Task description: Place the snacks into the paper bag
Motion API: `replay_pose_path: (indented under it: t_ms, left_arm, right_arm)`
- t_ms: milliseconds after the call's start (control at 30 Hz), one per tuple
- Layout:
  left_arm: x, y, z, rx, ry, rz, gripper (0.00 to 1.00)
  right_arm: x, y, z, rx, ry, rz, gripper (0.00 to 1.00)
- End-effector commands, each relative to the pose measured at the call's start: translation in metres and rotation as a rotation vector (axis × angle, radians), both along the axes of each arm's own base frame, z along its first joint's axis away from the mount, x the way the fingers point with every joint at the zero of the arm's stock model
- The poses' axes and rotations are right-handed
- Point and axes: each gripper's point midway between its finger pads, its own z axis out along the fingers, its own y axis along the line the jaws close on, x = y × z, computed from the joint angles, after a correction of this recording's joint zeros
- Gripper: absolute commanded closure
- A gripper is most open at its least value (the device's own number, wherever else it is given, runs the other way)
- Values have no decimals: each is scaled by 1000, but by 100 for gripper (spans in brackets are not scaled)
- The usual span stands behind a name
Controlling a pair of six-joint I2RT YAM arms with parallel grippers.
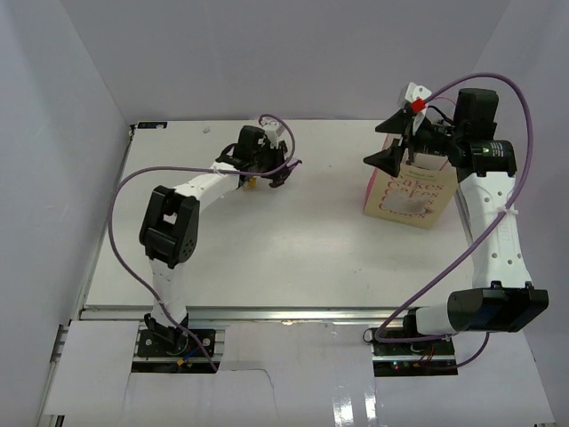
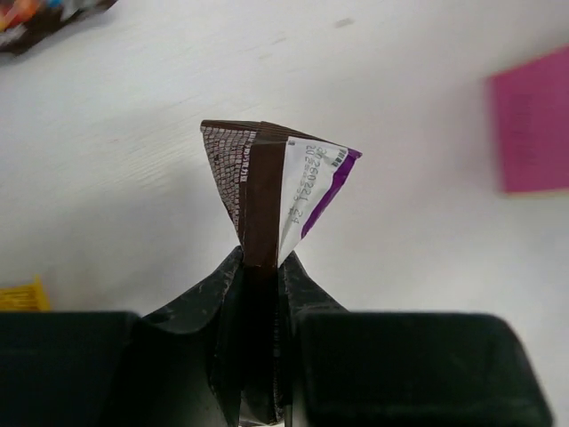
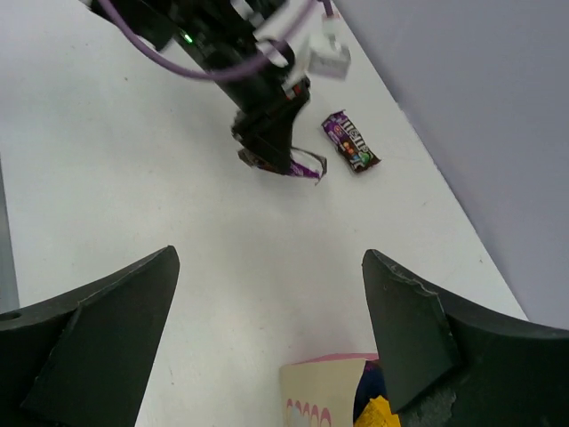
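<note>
Left gripper [image 2: 263,267] pinching a purple-brown candy bar [image 2: 267,182] by one end, the rest sticking out past the fingertips. Top view: roughly 12 o'clock from the centre of the table [image 1: 267,258]. Second candy bar [image 3: 351,142] lies flat near it, at its 2 o'clock in the right wrist view. Right gripper [image 3: 268,267] spread wide, nothing between the fingers, above the paper bag [image 1: 411,203] at 3 o'clock. A yellow packet [image 3: 378,414] shows inside the bag's mouth.
</note>
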Motion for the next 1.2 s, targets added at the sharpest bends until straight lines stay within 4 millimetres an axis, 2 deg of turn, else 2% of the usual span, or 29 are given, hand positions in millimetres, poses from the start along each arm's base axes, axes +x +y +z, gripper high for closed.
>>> replay_pose_path:
  t_ms: [0,33,100,133,167,233,267,300,367,433,467,500,533,600,700,733,767,933,1067,1167]
  left_arm:
    - [-30,-42,153,-342,-302,-257,81]
    - [-43,-48,184,-404,-375,-333,81]
    - [-58,-65,207,-450,-419,-403,82]
    - [-62,-75,214,-470,-440,-448,82]
    - [-70,-92,237,-497,-485,-498,82]
    - [-73,-109,250,-516,-516,-536,82]
    - [-73,-122,246,-523,-508,-549,82]
    - [-73,-128,261,-544,-532,-556,82]
    - [-72,-137,265,-559,-545,-553,84]
    - [-75,-139,273,-575,-571,-549,84]
    - [-78,-141,275,-581,-582,-545,84]
    - [-82,-141,276,-585,-584,-542,83]
    - [-84,-141,281,-596,-594,-542,83]
    - [-89,-142,285,-605,-597,-545,83]
    - [-94,-143,285,-612,-593,-543,83]
    - [-95,-142,282,-610,-588,-540,83]
    - [-99,-143,282,-614,-583,-544,82]
    - [-109,-142,279,-616,-575,-542,81]
    - [-116,-140,278,-618,-575,-540,81]
    - [-117,-137,277,-615,-575,-530,81]
  right_arm:
    - [16,-7,9,-11,-68,-82,11]
    - [24,-14,13,-19,-87,-139,11]
    - [35,-25,34,3,-170,-211,10]
    - [40,-31,37,30,-146,-265,10]
    - [45,-38,43,44,-147,-290,9]
    - [42,-37,46,107,-56,-282,9]
    - [43,-40,48,134,-17,-286,10]
    - [42,-39,48,162,29,-287,10]
    - [37,-33,43,264,195,-306,14]
    - [38,-34,53,359,237,-365,16]
    - [36,-32,57,441,314,-390,16]
    - [39,-33,46,480,356,-419,14]
    - [39,-35,62,535,298,-443,4]
    - [41,-31,59,620,390,-468,2]
    - [43,-14,50,671,512,-472,5]
    - [48,-12,41,686,549,-498,7]
    - [46,1,37,690,578,-484,8]
    - [62,24,24,731,644,-533,15]
    - [77,18,6,725,670,-655,20]
    - [81,14,2,715,637,-702,24]
